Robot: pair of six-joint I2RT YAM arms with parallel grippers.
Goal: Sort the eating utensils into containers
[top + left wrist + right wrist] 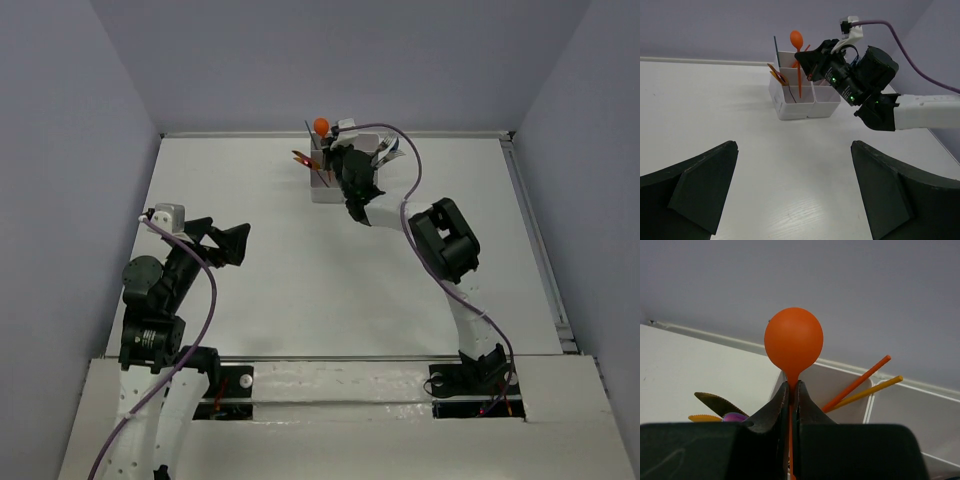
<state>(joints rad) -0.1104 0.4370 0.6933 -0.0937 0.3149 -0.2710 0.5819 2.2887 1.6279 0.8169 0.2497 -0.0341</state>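
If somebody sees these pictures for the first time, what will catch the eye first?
The orange spoon, upright, bowl on top, its stem clamped in the right gripper at the white containers by the far edge of the table. Next, the left gripper, open and empty, well apart.

In the overhead view the right arm [445,240] rises from its base [470,375] at 5 o'clock, bends at a bulky elbow near 3 o'clock and stretches on to 12 o'clock. At its end, the jaws of the right gripper [791,386] are pinched together on the thin handle of the orange spoon [793,340], just under the bowl. The left arm [155,290] sits folded at 8 o'clock, low and compact, with its wrist raised. The left gripper [794,146] faces toward 2 o'clock. Its two dark fingers [697,190] are spread wide with nothing between them.
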